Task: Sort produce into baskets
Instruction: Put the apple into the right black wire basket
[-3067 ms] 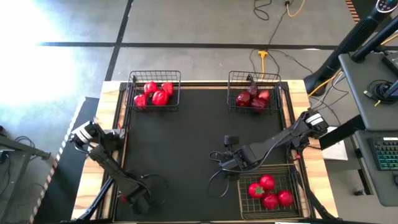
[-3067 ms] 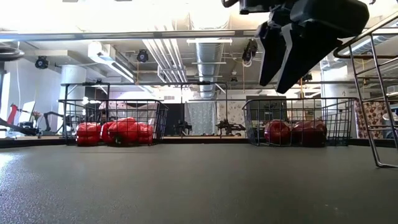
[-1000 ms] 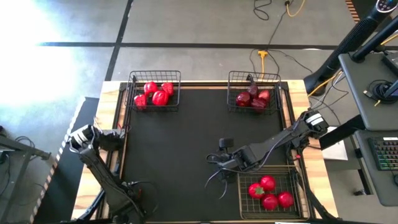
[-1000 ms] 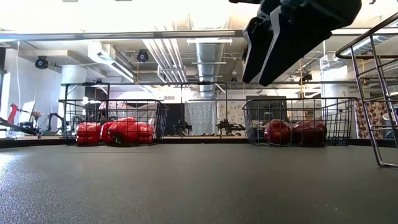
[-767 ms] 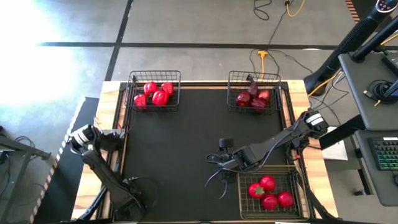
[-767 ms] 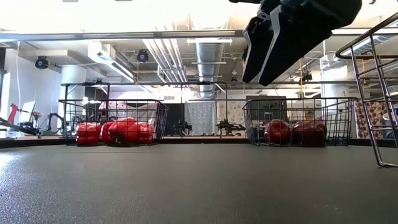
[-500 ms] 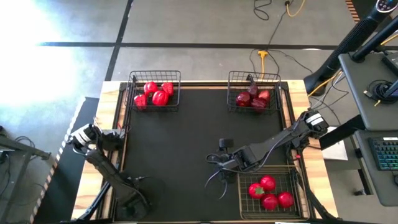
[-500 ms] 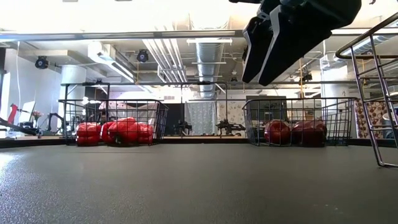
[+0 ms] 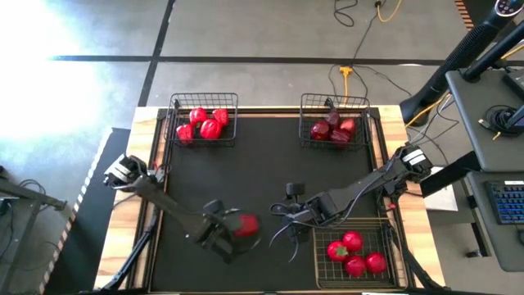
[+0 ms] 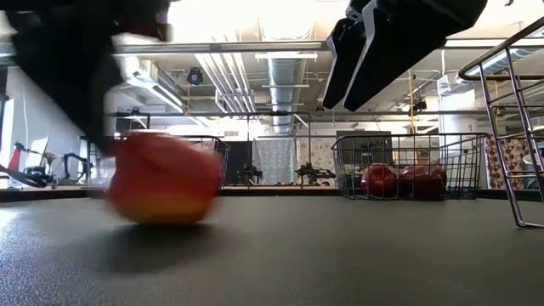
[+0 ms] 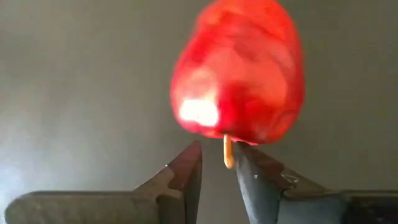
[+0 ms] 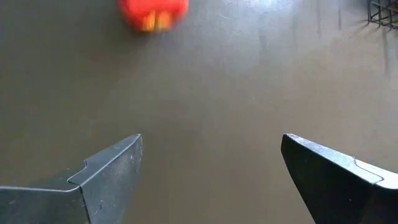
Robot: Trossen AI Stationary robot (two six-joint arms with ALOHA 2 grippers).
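Observation:
A glossy red pepper sits low over the black mat, left of the middle and toward the near edge; it also shows as a blurred red pepper in the low view. My left gripper is right behind it, nearly shut around its stem. My right gripper hangs open above the mat, to the right of the pepper. One far basket holds red peppers, the other far basket dark maroon fruits. The near right basket holds tomatoes. My left gripper has the pepper's short yellowish stem between its two fingertips, only at their free ends. The stem lies against one finger, with a narrow gap to the other. The fingers slant down from the table's left. I cannot tell whether the pepper's underside touches the mat.
Wide bare mat lies between the two far baskets and the grippers. The near right basket's wire wall stands close beside my right gripper. The table's wooden rim frames the mat.
My left gripper has swung quickly from the near left corner toward the table's middle, and the red pepper has come into view with it, blurred by motion in the low view. My right gripper has stayed where it was, open.

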